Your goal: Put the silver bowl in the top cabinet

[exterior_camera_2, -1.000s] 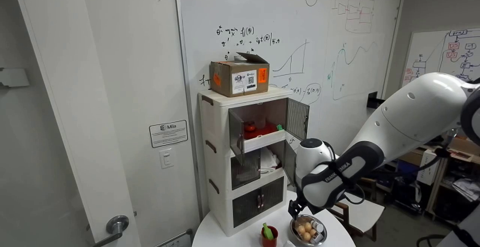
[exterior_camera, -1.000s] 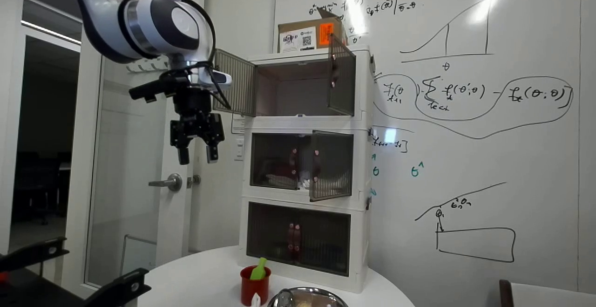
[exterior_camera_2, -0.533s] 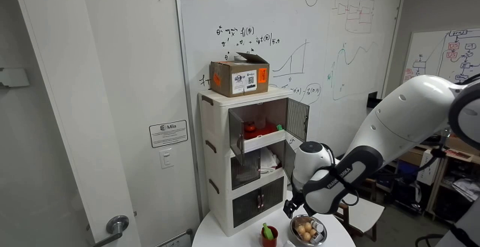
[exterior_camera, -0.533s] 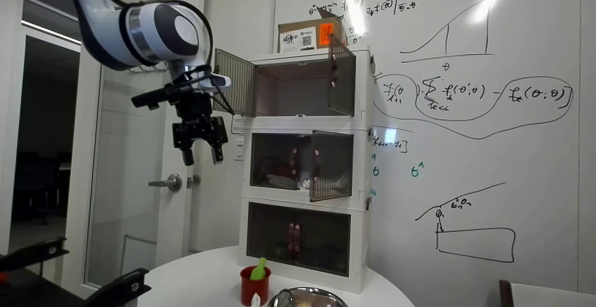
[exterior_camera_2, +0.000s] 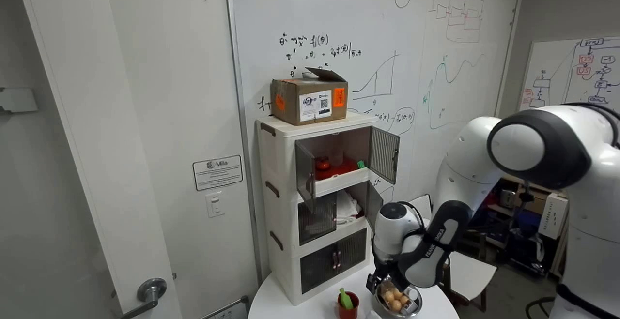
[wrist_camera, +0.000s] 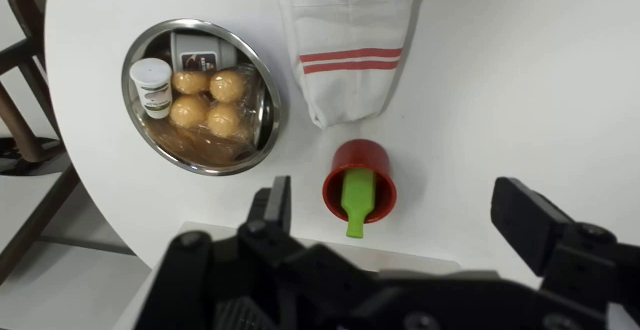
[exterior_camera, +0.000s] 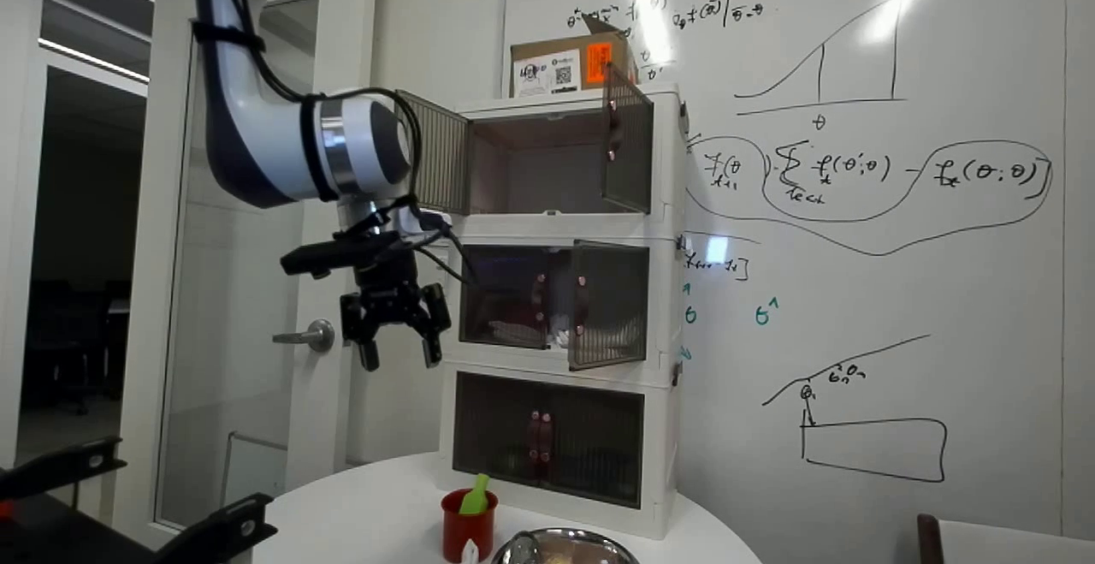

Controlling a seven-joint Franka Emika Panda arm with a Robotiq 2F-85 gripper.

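Lower now, the gripper (exterior_camera: 400, 365) hangs wide and empty, top cabinet (exterior_camera: 556, 175) open, the bowl (wrist_camera: 215, 171) still to grasp and stow.

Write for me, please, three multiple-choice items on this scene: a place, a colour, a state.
1. Where is the bowl?
A) on the floor B) on the table C) on a chair

2. What colour is the cup?
A) red B) blue C) yellow

3. The doors of the top cabinet are:
A) both shut B) only one open C) both open

1 B: the wrist view shows the table around it.
2 A: it looks plainly red there.
3 C: both stand swung out in both exterior views.
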